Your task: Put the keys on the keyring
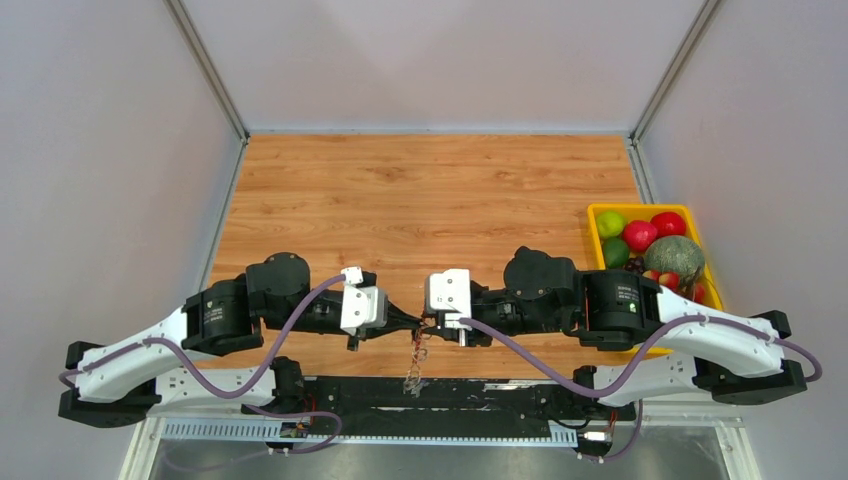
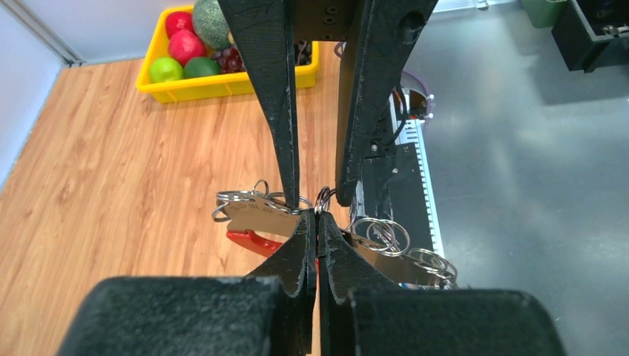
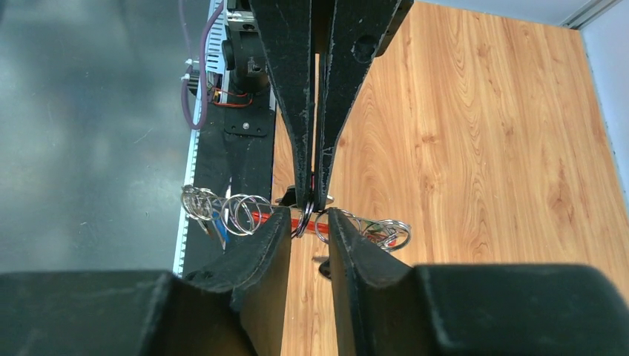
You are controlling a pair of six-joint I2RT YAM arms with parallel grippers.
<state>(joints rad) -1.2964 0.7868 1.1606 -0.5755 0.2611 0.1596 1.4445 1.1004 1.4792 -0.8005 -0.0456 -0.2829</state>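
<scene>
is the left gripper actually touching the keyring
Touching. The left wrist view shows the left gripper with its fingers pinched shut on a small silver ring of the keyring, no gap at the tips.

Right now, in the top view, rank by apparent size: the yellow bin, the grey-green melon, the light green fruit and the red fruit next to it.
1. yellow bin, though the right arm hides part of it
2. grey-green melon
3. red fruit and light green fruit: these look about alike, so they are not ranked
</scene>
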